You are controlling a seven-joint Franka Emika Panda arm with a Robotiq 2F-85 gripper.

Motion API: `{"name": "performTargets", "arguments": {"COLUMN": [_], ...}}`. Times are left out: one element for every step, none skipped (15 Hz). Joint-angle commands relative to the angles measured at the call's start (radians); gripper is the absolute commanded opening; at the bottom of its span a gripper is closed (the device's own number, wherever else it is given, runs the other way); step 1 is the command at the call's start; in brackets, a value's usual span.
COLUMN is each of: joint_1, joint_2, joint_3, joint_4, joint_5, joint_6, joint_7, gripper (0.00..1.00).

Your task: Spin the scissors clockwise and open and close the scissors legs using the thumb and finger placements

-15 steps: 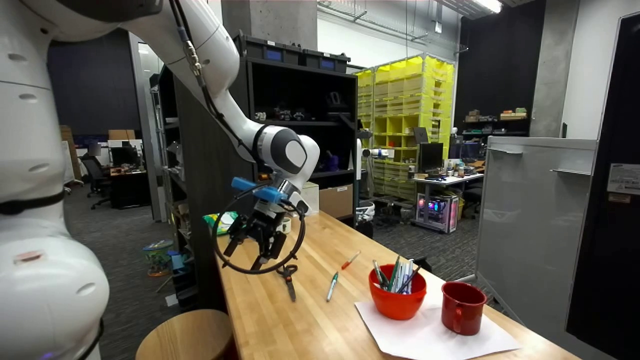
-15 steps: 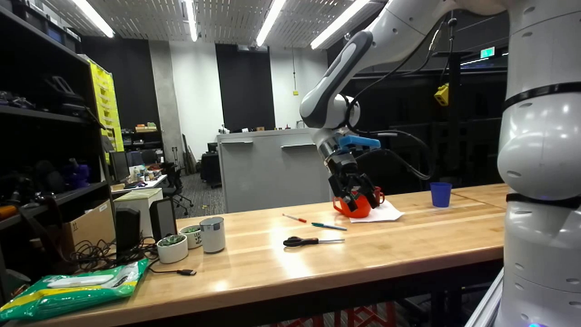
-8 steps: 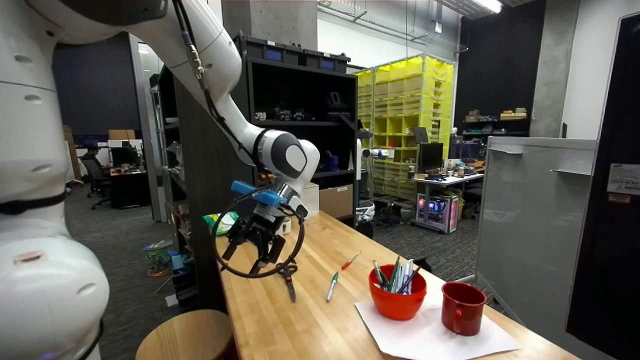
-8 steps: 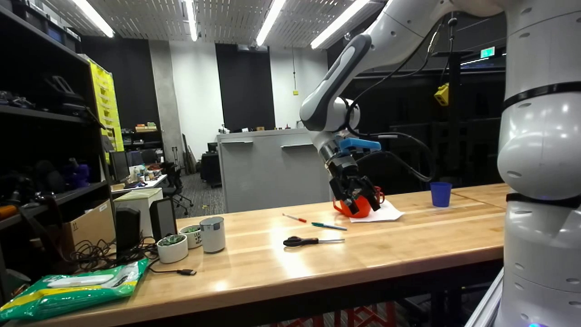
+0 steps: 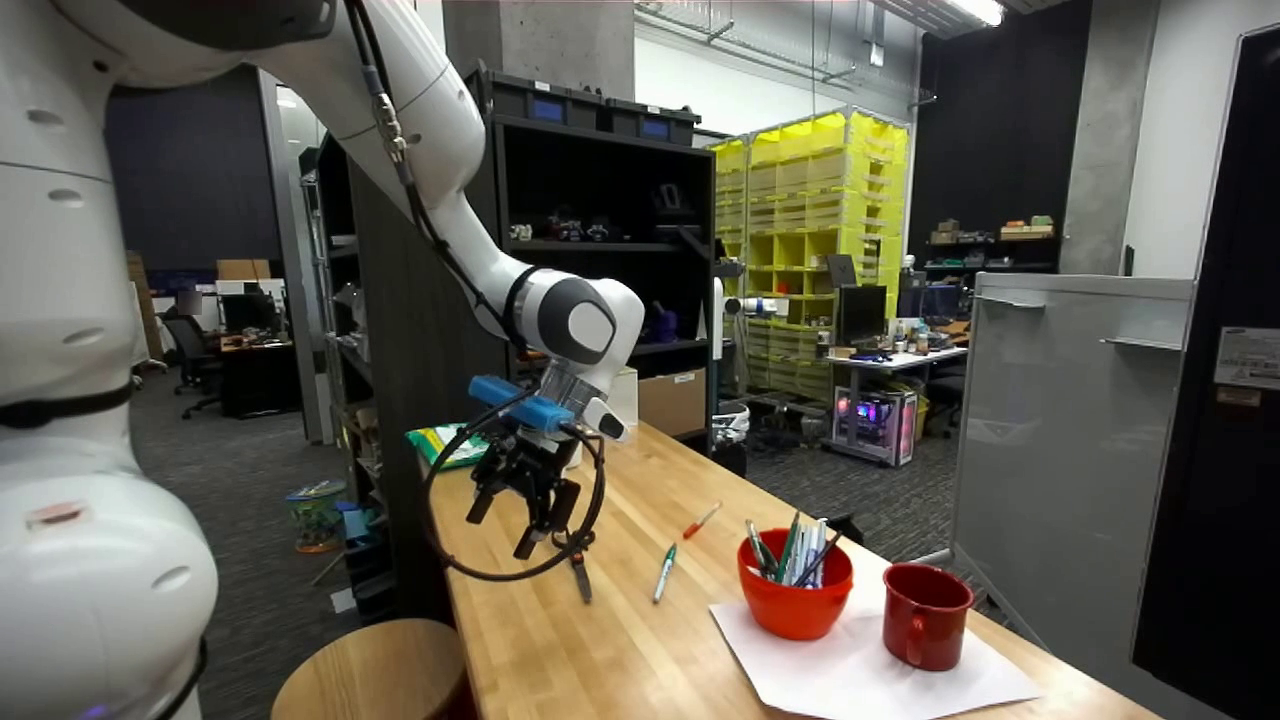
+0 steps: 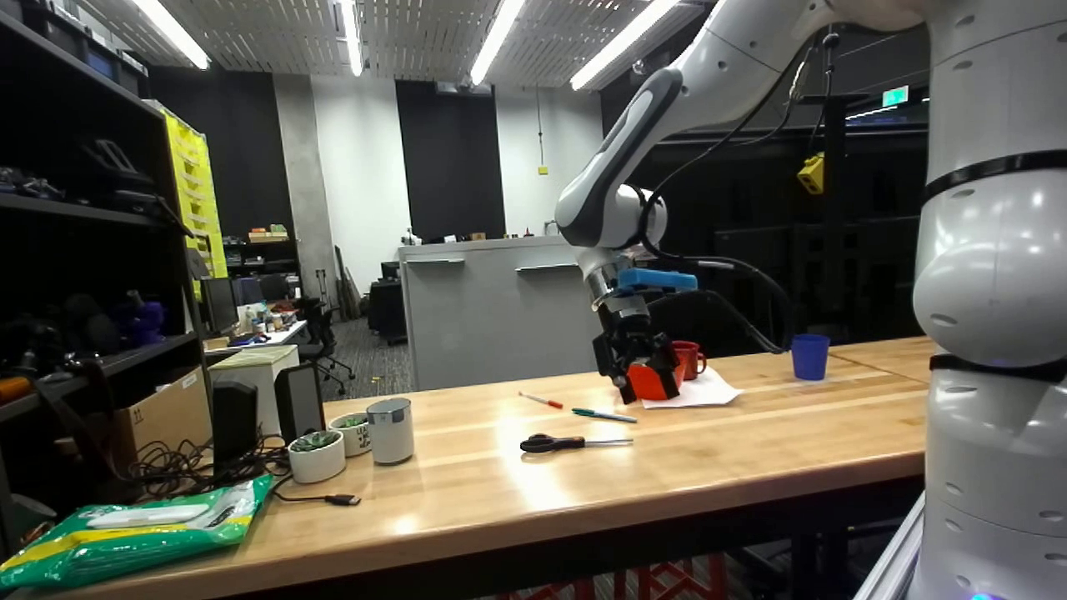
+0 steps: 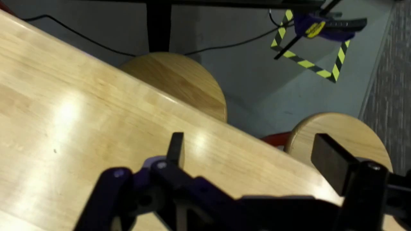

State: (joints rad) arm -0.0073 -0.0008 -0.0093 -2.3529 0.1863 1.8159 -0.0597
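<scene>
On the wooden table [image 6: 467, 492], the scissors [image 6: 575, 442] lie with nothing holding them. In an exterior view their handles [image 6: 540, 444] point to nine o'clock and their blades [image 6: 613, 442] to three o'clock. The blades look like one single strip, so I judge that the scissors are closed. From them, a green pen [image 6: 604, 415] lies near at about half past one, and a red pen [image 6: 540, 400] at eleven o'clock.

At two o'clock from the scissors, as an exterior view shows it, the gripper [image 6: 649, 395] hangs above the table, and a visible gap separates them. The wrist view shows its fingers [image 7: 334, 163] spread widely, with nothing held between them. The scissors do not appear in that view; beyond the table's edge it has one round stool [image 7: 179, 83] at eleven o'clock from its middle and another stool [image 7: 350, 134] a little past three.

As I judge it, the work seems to stand at its beginning: no grasp is made, and the legs are neither being opened nor closed. Whether the clockwise spin is done I cannot say, because a turn leaves no mark that these pictures could show. What seems to remain is to bring the gripper over the handles, to take hold, and to part and join the legs. This last part may be difficult, since two fingers must spread the handles from inside.
</scene>
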Motion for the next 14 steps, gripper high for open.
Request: {"name": "performTargets", "arguments": {"joint_1": [0.002,0.004,0.006,0.008,0.01,0.01,0.012,0.014,0.015,0.017,0.018,0.02,0.02,0.021], "joint_2": [-0.007,-0.001,0.006,0.013,0.02,0.029,0.035,0.044,0.052,0.06,0.065,0.071,0.076,0.081], "joint_3": [0.003,0.004,0.007,0.008,0.009,0.01,0.011,0.011,0.012,0.012,0.011,0.01,0.008,0.007], "joint_4": [-0.077,-0.094,-0.111,-0.126,-0.138,-0.15,-0.161,-0.17,-0.178,-0.185,-0.191,-0.196,-0.199,-0.2], "joint_5": [0.051,0.053,0.05,0.04,0.035,0.032,0.028,0.026,0.027,0.021,0.016,0.012,0.009,0.006], "joint_6": [0.199,0.252,0.308,0.363,0.411,0.456,0.496,0.532,0.564,0.596,0.619,0.638,0.652,0.662], "joint_7": [0.072,0.1,0.142,0.186,0.227,0.264,0.302,0.334,0.361,0.393,0.42,0.443,0.462,0.481], "gripper": [1.0,1.0,1.0,1.0,1.0,1.0,1.0,1.0,1.0,1.0,1.0,1.0,1.0,1.0]}}
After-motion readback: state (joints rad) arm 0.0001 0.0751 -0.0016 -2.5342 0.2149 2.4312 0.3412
